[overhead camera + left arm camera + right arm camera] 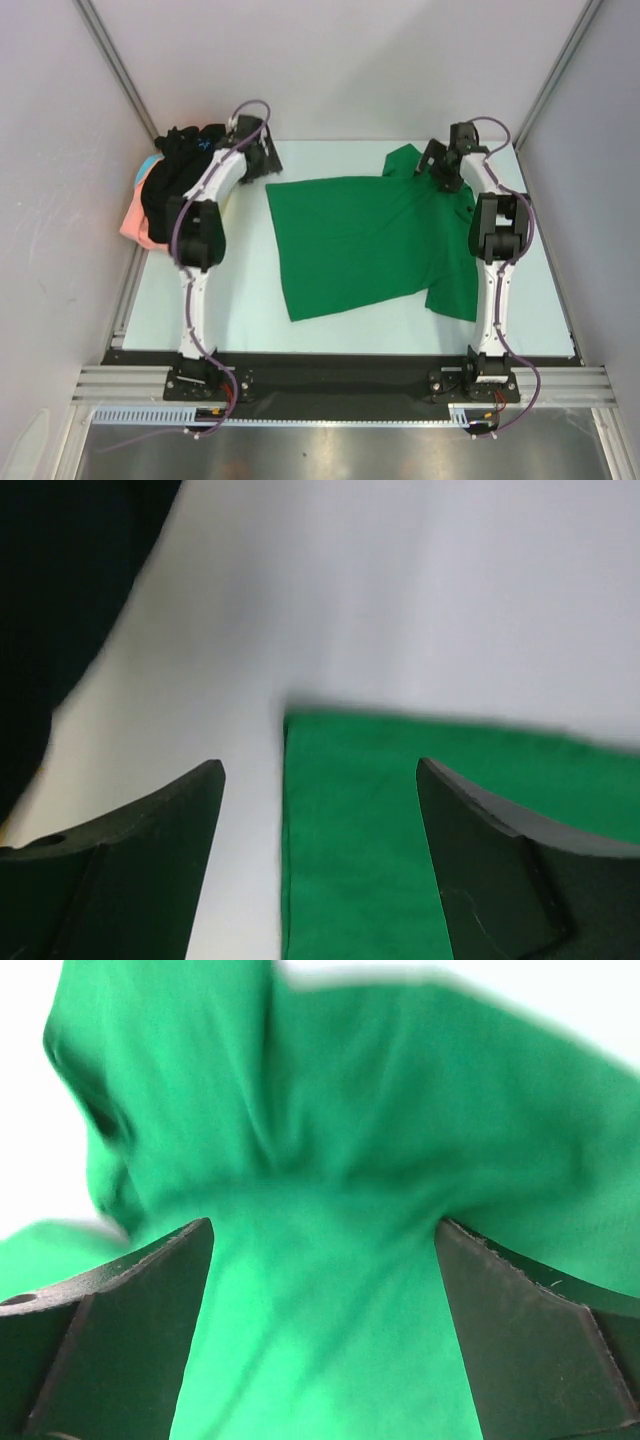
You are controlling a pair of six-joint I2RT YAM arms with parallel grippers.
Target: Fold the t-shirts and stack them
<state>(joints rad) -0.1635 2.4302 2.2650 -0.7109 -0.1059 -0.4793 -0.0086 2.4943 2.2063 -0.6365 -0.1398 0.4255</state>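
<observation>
A bright green t-shirt (365, 240) lies spread on the white table, its sleeves at the right. My left gripper (262, 160) is open over the shirt's far left corner; the green corner (400, 810) lies between its fingers. My right gripper (437, 168) is open over the shirt's far right part near the upper sleeve; bunched green cloth (320, 1290) fills the gap between its fingers. A pile of shirts lies at the far left: a black one (178, 165) with a small blue mark on top, orange-pink (138, 222) and light blue (148, 165) ones below.
The white table mat (230, 320) ends at a black strip near the arm bases. Grey walls with metal rails close in the left, back and right sides. The black shirt (60, 600) shows at the left of the left wrist view.
</observation>
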